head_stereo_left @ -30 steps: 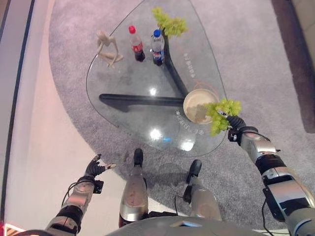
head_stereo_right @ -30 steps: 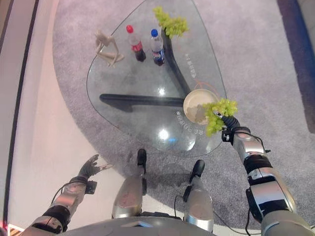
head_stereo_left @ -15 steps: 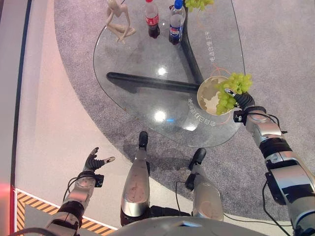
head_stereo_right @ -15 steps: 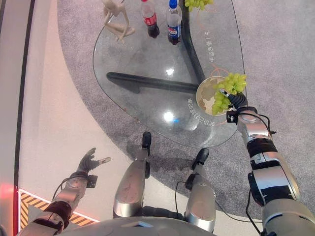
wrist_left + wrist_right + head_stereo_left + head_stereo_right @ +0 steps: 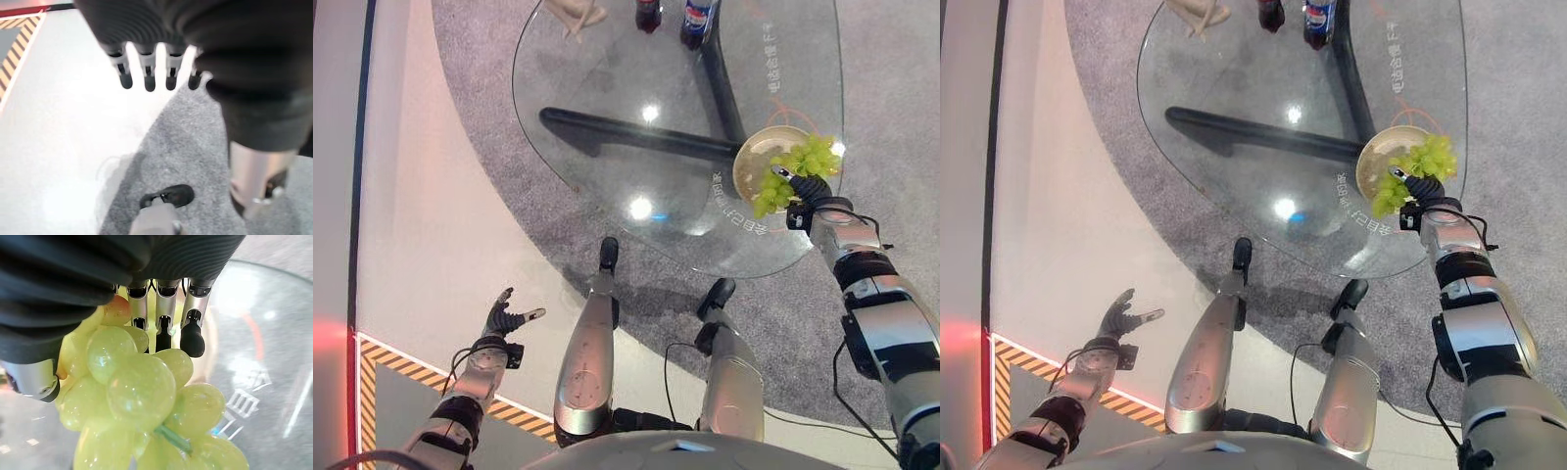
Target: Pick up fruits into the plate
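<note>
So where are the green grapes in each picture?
Left eye view: the bunch of green grapes is at the right, in the right hand, over the plate.
Right eye view: same spot, right side.
Right wrist view: up close, in the middle.
Left wrist view: no grapes.
Shared landmark: the glass table.

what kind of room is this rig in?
Probably a staged lounge or demo area, not a real home: a glass coffee table on a grey rug, beside pale floor with hazard-striped tape. The right hand holds grapes over the plate.
</note>
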Available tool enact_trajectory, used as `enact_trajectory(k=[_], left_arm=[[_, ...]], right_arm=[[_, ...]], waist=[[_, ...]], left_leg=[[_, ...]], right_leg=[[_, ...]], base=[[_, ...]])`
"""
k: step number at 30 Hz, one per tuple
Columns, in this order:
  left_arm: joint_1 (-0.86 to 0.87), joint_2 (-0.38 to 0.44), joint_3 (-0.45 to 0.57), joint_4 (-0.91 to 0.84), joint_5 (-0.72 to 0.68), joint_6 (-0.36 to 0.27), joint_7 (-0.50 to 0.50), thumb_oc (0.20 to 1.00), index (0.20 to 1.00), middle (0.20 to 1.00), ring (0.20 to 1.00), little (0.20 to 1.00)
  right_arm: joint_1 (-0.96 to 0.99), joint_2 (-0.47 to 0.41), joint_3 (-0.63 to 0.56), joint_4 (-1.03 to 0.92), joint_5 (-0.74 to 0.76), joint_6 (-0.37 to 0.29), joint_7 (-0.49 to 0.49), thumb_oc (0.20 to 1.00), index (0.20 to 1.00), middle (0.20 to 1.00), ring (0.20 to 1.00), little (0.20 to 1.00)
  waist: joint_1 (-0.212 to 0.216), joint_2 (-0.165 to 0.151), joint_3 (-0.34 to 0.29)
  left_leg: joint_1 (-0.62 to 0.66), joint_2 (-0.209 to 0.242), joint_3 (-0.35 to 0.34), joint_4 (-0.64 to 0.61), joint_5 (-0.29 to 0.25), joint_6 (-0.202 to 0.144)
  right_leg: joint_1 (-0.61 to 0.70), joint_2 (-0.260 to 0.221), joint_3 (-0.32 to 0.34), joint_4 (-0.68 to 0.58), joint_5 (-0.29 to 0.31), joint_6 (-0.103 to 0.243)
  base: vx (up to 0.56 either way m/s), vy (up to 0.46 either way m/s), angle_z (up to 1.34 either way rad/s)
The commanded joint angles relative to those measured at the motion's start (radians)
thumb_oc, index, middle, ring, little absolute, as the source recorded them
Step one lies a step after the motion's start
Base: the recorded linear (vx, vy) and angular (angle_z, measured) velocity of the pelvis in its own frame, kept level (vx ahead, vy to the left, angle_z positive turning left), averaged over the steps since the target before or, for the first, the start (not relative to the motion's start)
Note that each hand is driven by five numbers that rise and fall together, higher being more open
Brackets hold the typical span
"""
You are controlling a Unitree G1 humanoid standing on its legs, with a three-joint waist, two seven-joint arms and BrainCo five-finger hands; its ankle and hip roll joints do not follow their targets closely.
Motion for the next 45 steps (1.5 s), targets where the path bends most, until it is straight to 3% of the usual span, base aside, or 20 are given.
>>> enact_trajectory(k=[1,3,4,5,6,14,15,22,25,26,27,29,32,35,38,45], left_arm=[[0.032,0.011,-0.038,-0.012,-0.028,-0.015,0.025,1.0,1.0,1.0,1.0,1.0],[0.043,0.013,-0.049,-0.023,-0.026,-0.009,0.028,1.0,1.0,1.0,1.0,1.0],[0.062,0.012,-0.057,-0.024,-0.028,-0.01,0.029,1.0,1.0,1.0,1.0,1.0],[0.057,0.013,-0.055,-0.027,-0.028,-0.009,0.028,1.0,1.0,1.0,1.0,1.0],[0.078,0.013,-0.063,-0.03,-0.025,-0.009,0.027,1.0,1.0,1.0,1.0,1.0],[0.122,0.022,-0.085,-0.072,-0.025,-0.009,0.032,1.0,1.0,1.0,1.0,1.0],[0.124,0.024,-0.086,-0.074,-0.02,-0.008,0.033,1.0,1.0,1.0,1.0,1.0],[0.125,0.026,-0.08,-0.063,-0.015,-0.014,0.025,1.0,1.0,1.0,1.0,1.0],[0.114,0.025,-0.066,-0.05,-0.001,-0.004,0.023,1.0,1.0,1.0,1.0,1.0],[0.113,0.025,-0.064,-0.048,0.002,-0.002,0.022,1.0,1.0,1.0,1.0,1.0],[0.093,0.03,-0.051,-0.042,0.004,0.015,0.015,1.0,1.0,1.0,1.0,1.0],[0.073,0.036,-0.037,-0.025,0.014,0.031,0.015,1.0,1.0,1.0,1.0,1.0],[0.04,0.039,-0.012,0.015,0.044,0.066,0.011,1.0,1.0,1.0,1.0,1.0],[0.015,0.036,0.005,0.061,0.084,0.089,-0.003,1.0,1.0,1.0,1.0,1.0],[0.007,0.016,0.017,0.111,0.097,0.104,-0.02,1.0,1.0,1.0,1.0,1.0],[0.015,-0.042,0.057,0.207,0.089,0.085,-0.007,1.0,1.0,1.0,1.0,1.0]], right_arm=[[-0.064,-0.125,0.045,0.032,0.009,0.016,-0.062,0.2,0.2,0.2,0.2,0.2],[-0.082,-0.136,0.05,0.046,0.006,0.018,-0.084,0.2,0.2,0.2,0.2,0.2],[-0.085,-0.146,0.055,0.053,0.006,0.016,-0.097,0.2,0.2,0.2,0.2,0.2],[-0.097,-0.151,0.053,0.053,0.004,0.015,-0.1,0.2,0.2,0.2,0.2,0.2],[-0.099,-0.159,0.059,0.053,-0.002,0.016,-0.105,0.2,0.2,0.2,0.2,0.2],[-0.159,-0.213,0.074,0.048,-0.034,-0.022,-0.138,0.203,0.203,0.203,0.203,0.203],[-0.163,-0.215,0.072,0.049,-0.019,-0.017,-0.131,1.0,1.0,1.0,1.0,1.0],[-0.139,-0.188,0.049,0.084,0.103,0.062,0.049,1.0,1.0,1.0,1.0,1.0],[-0.087,-0.166,0.04,0.112,0.089,0.133,0.218,1.0,1.0,1.0,1.0,1.0],[-0.077,-0.162,0.039,0.115,0.084,0.133,0.232,1.0,1.0,1.0,1.0,1.0],[-0.04,-0.146,0.035,0.133,0.061,0.155,0.325,1.0,1.0,1.0,1.0,1.0],[0.013,-0.123,0.036,0.145,0.031,0.192,0.45,1.0,1.0,1.0,1.0,1.0],[0.097,-0.069,0.032,0.162,-0.012,0.221,0.56,1.0,1.0,1.0,1.0,1.0],[0.195,-0.012,0.005,0.165,-0.047,0.218,0.592,1.0,1.0,1.0,1.0,1.0],[0.304,0.064,-0.015,0.148,-0.024,0.22,0.562,1.0,1.0,1.0,1.0,1.0],[0.601,0.213,-0.034,0.142,-0.132,0.115,0.434,1.0,1.0,1.0,1.0,1.0]], waist=[[0.019,0.068,-0.016],[0.023,0.08,-0.016],[0.023,0.084,-0.016],[0.025,0.088,-0.016],[0.025,0.091,-0.016],[0.026,0.111,-0.016],[0.027,0.112,-0.016],[0.023,0.106,-0.016],[0.017,0.092,-0.016],[0.016,0.09,-0.016],[0.011,0.081,-0.016],[0.003,0.065,-0.016],[-0.013,0.035,-0.016],[-0.034,0.007,-0.016],[-0.059,-0.022,-0.04],[-0.122,-0.092,-0.201]], left_leg=[[-0.061,-0.11,0.016,0.077,-0.098,0.064],[-0.081,-0.115,0.016,0.086,-0.097,0.066],[-0.07,-0.121,0.014,0.1,-0.129,0.061],[-0.097,-0.12,0.017,0.098,-0.099,0.068],[-0.081,-0.125,0.015,0.109,-0.131,0.063],[-0.13,-0.129,0.034,0.156,-0.144,0.068],[-0.136,-0.129,0.034,0.164,-0.146,0.068],[-0.111,-0.12,0.036,0.148,-0.149,0.065],[-0.068,-0.115,0.038,0.117,-0.142,0.062],[-0.062,-0.114,0.039,0.114,-0.142,0.061],[-0.053,-0.106,0.043,0.096,-0.11,0.065],[-0.009,-0.1,0.046,0.079,-0.108,0.063],[0.075,-0.088,0.057,0.054,-0.113,0.06],[0.175,-0.068,0.072,0.014,-0.113,0.05],[0.278,-0.048,0.083,-0.034,-0.111,0.041],[0.424,0.002,0.139,-0.132,-0.102,0.027]], right_leg=[[-0.092,0.056,-0.009,0.177,-0.093,-0.051],[-0.114,0.052,-0.008,0.191,-0.095,-0.051],[-0.111,0.047,0.008,0.216,-0.129,-0.042],[-0.132,0.048,-0.006,0.207,-0.099,-0.054],[-0.123,0.043,0.011,0.227,-0.133,-0.043],[-0.176,0.033,0.016,0.262,-0.138,-0.047],[-0.183,0.031,0.017,0.27,-0.139,-0.047],[-0.17,0.043,0.023,0.263,-0.142,-0.05],[-0.131,0.051,0.019,0.23,-0.135,-0.049],[-0.125,0.052,0.019,0.226,-0.134,-0.049],[-0.11,0.058,0.006,0.189,-0.094,-0.057],[-0.066,0.064,0.006,0.159,-0.086,-0.054],[0.02,0.074,0.011,0.112,-0.075,-0.046],[0.125,0.086,0.011,0.048,-0.062,-0.04],[0.232,0.098,0.023,-0.026,-0.045,-0.034],[0.378,0.098,0.04,-0.167,0.006,-0.004]], base=[[0.0,0.007,0.1],[0.04,-0.001,0.12],[0.01,0.018,0.08],[0.09,0.006,0.07],[0.02,0.03,0.04],[0.01,0.001,0.0],[0.0,0.0,0.0],[-0.01,0.004,-0.01],[-0.04,0.015,-0.02],[-0.12,0.032,-0.01],[-0.12,0.03,-0.03],[-0.09,0.007,-0.02],[-0.02,-0.012,0.05],[0.0,0.008,-0.05],[0.06,0.036,-0.17],[0.08,-0.003,-0.21]])
